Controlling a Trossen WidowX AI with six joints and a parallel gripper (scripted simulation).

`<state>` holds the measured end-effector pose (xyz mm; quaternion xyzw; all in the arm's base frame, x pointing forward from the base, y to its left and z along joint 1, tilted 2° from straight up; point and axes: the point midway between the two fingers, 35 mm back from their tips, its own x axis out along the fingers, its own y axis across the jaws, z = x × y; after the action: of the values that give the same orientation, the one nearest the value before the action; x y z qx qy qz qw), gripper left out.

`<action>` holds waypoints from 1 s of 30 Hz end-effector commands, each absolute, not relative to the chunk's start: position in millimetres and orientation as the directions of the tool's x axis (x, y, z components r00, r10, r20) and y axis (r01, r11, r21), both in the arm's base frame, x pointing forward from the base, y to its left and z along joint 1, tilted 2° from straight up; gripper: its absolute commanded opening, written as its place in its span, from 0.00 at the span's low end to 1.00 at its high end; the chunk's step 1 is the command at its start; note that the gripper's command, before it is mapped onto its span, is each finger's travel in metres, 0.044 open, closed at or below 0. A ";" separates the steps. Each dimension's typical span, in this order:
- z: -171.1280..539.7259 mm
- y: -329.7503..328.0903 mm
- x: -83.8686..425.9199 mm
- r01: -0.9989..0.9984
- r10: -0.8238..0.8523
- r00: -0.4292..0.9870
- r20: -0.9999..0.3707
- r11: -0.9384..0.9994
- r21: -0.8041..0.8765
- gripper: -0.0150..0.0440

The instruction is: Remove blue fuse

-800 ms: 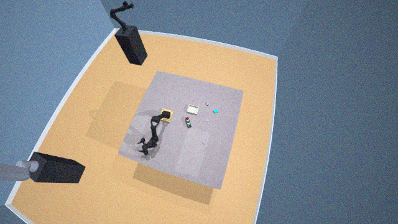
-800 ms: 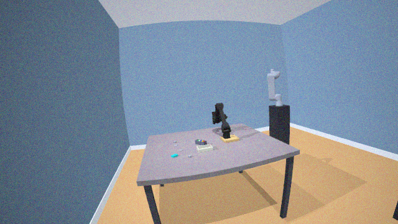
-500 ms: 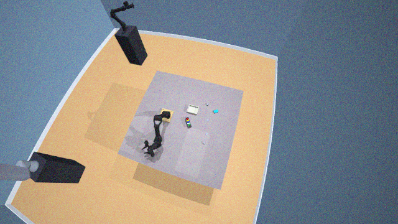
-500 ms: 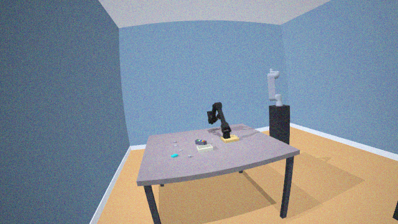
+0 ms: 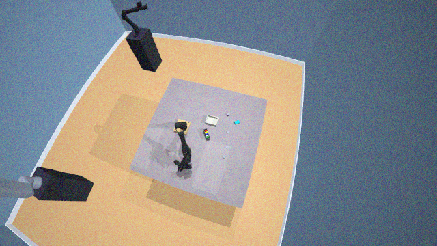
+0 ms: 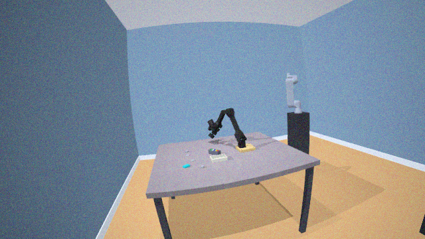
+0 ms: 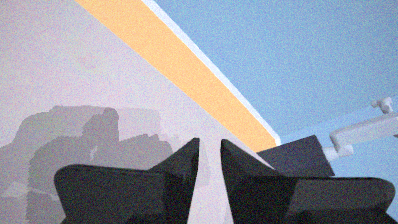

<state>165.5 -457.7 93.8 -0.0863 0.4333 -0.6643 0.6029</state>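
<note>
top: high, far, looking down | exterior: farther side, facing table and arm | wrist: close, past fingertips | top/exterior share tabletop

It looks like a robotics lab: a black arm (image 5: 186, 150) (image 6: 235, 124) on a bench (image 5: 239, 109) (image 6: 265, 166), a pale arm (image 5: 13, 188) (image 6: 290, 93) (image 7: 367, 131) on a dark pedestal (image 5: 65, 186) (image 6: 298, 131) (image 7: 297, 155), plain blue walls (image 5: 358, 119) (image 6: 199, 73) (image 7: 300, 55) around them

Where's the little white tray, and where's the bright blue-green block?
White tray (image 5: 212, 124) (image 6: 218, 159): top and exterior views, on its wall.
Blue-green block (image 5: 237, 122) (image 6: 186, 166): top and exterior views, on its visible middle.
</note>
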 end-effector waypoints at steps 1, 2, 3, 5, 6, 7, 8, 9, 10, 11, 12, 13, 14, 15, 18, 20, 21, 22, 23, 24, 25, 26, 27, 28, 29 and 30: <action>85.8 -419.7 219.0 0.656 -0.853 -0.101 -0.512 0.329 -0.679 0.38; 83.7 -407.5 232.4 0.629 -0.839 -0.061 -0.541 0.389 -0.674 0.38; 81.7 -394.5 245.2 0.597 -0.821 -0.022 -0.570 0.446 -0.666 0.38; 77.8 -366.7 268.2 0.525 -0.777 0.048 -0.627 0.554 -0.646 0.38; 76.0 -351.8 278.4 0.485 -0.751 0.080 -0.655 0.603 -0.633 0.38; 74.5 -336.5 288.1 0.444 -0.723 0.108 -0.682 0.649 -0.617 0.38; 73.0 -320.5 297.0 0.400 -0.692 0.135 -0.709 0.693 -0.600 0.38; 71.8 -304.2 304.9 0.355 -0.659 0.158 -0.735 0.733 -0.581 0.38; 70.6 -287.5 311.9 0.307 -0.625 0.178 -0.760 0.769 -0.560 0.38; 69.6 -270.4 317.8 0.259 -0.589 0.195 -0.785 0.802 -0.538 0.38; 68.9 -253.1 322.6 0.209 -0.551 0.208 -0.808 0.832 -0.514 0.38; 68.3 -235.7 326.5 0.158 -0.513 0.219 -0.830 0.858 -0.488 0.38; 67.9 -218.6 329.2 0.108 -0.475 0.225 -0.851 0.880 -0.462 0.38; 67.7 -204.1 330.8 0.066 -0.442 0.229 -0.867 0.896 -0.439 0.38; 68.4 -160.4 332.8 -0.079 -0.340 0.227 -0.913 0.928 -0.365 0.38; 70.4 -123.7 330.0 -0.205 -0.253 0.211 -0.944 0.933 -0.296 0.38; 71.8 -105.6 327.1 -0.265 -0.211 0.197 -0.957 0.929 -0.259 0.38; 73.5 -87.9 323.0 -0.324 -0.169 0.180 -0.969 0.920 -0.221 0.38; 75.6 -70.6 318.0 -0.380 -0.129 0.160 -0.979 0.907 -0.182 0.38; 78.0 -53.7 312.0 -0.434 -0.091 0.136 -0.987 0.890 -0.142 0.38; 80.8 -37.3 305.0 -0.485 -0.054 0.110 -0.993 0.869 -0.101 0.38; 83.9 -21.5 297.2 -0.532 -0.019 0.080 -0.997 0.844 -0.059 0.38; 86.0 -9.8 288.2 -0.561 0.002 0.060 -0.998 0.827 -0.032 0.38; 87.6 -1.6 281.2 -0.582 0.017 0.044 -0.999 0.813 -0.012 0.38; 88.5 3.2 277.0 -0.593 0.026 0.035 -0.999 0.805 0.000 0.38; 88.8 4.7 275.5 -0.597 0.029 0.031 -0.999 0.802 0.004 0.38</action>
<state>290.4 -10.6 85.8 -0.2154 0.6524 0.1956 0.6998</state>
